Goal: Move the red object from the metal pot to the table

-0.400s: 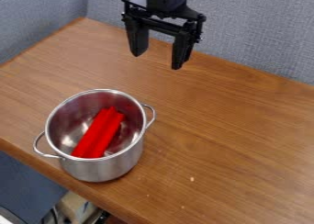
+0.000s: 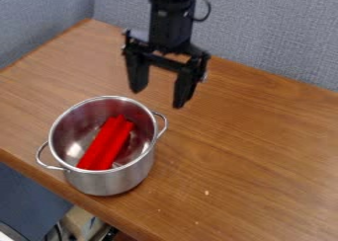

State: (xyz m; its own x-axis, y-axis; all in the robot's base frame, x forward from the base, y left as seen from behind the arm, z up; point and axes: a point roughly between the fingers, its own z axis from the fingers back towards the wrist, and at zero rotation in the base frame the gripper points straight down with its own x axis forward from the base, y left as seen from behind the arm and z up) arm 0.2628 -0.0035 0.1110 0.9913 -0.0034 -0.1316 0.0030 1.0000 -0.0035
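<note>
Two fingers of my gripper [image 2: 165,90] spreading wide, empty, pointing down for reaching red object [image 2: 107,143] lying inside metal pot [image 2: 103,184].

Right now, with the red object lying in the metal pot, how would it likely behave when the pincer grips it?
The red object looks stiff: it spans the metal pot without sagging. Its flattish, ridged shape makes rolling unlikely, and the ridges may aid grip. It leans against the wall, so the open pincer might pivot it first.
</note>
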